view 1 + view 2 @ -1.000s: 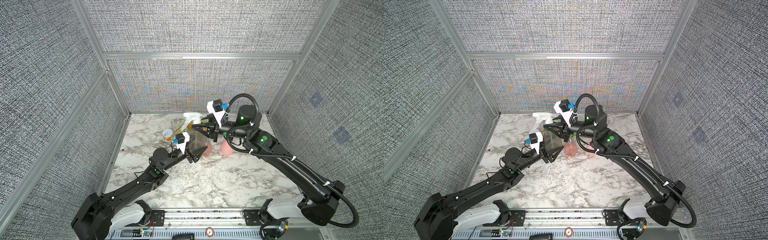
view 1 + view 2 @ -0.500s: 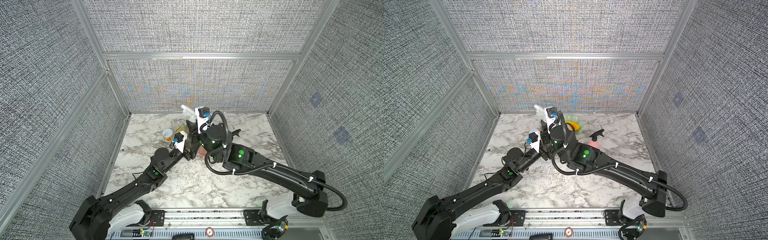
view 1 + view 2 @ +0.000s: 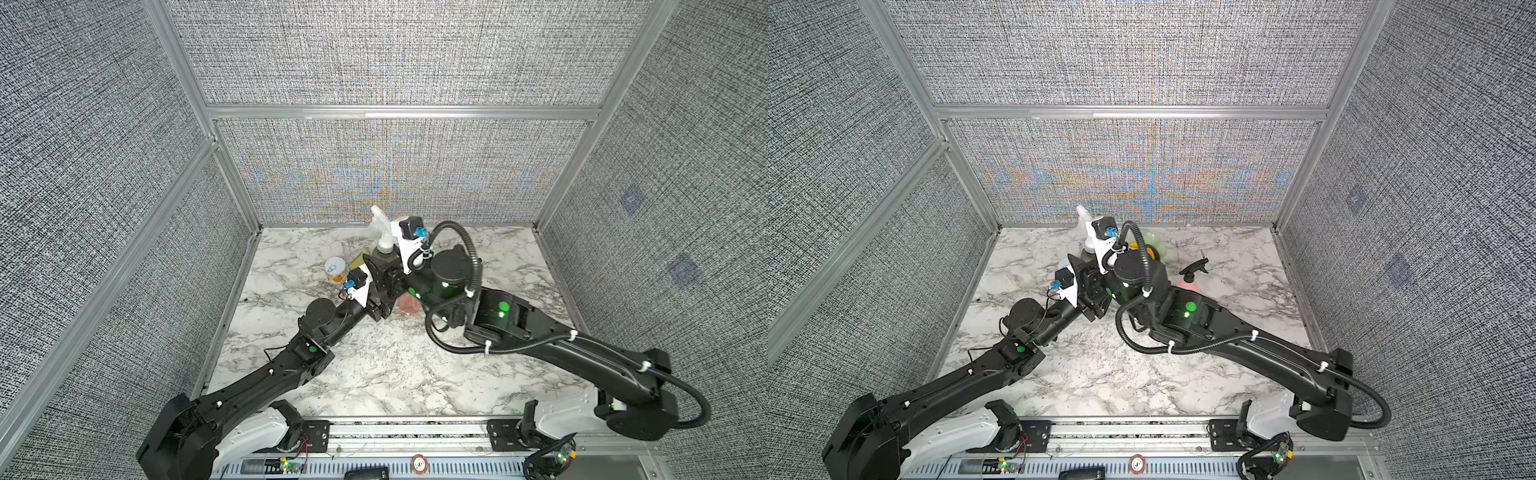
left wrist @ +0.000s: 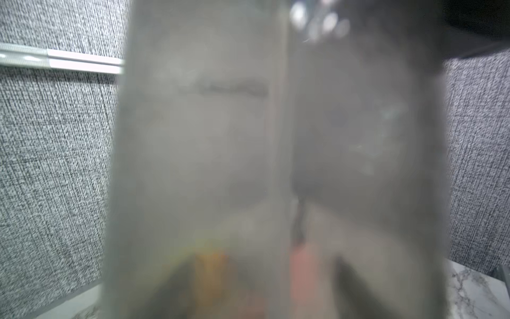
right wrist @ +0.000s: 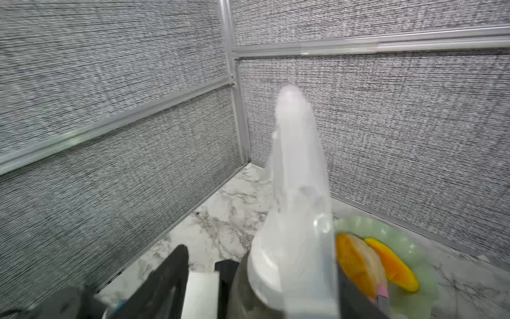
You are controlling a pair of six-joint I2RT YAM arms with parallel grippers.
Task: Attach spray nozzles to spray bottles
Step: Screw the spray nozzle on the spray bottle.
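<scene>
The smoky grey bottle (image 4: 276,165) is held upright in the left gripper (image 3: 380,289), just above the middle of both top views. Its blurred body fills the left wrist view. The pale nozzle (image 3: 380,226) is seated on the bottle's neck, and in the right wrist view its white collar (image 5: 265,272) is seen down over the mouth. The right gripper (image 3: 391,257) is placed at that collar. Its jaws are opening and stand clear of the collar, though the fingers are cut off at the lower edge of that wrist view. How tightly the collar is screwed down cannot be judged.

Right of centre in a top view, a pink bottle (image 3: 1188,283) stands with a black nozzle (image 3: 1194,266) on it, so that pair is judged finished. A pink shape (image 3: 409,305), half hidden beneath the right arm, is probably the third bottle. No nozzle is seen on it, and that pairing is judged to remain.
</scene>
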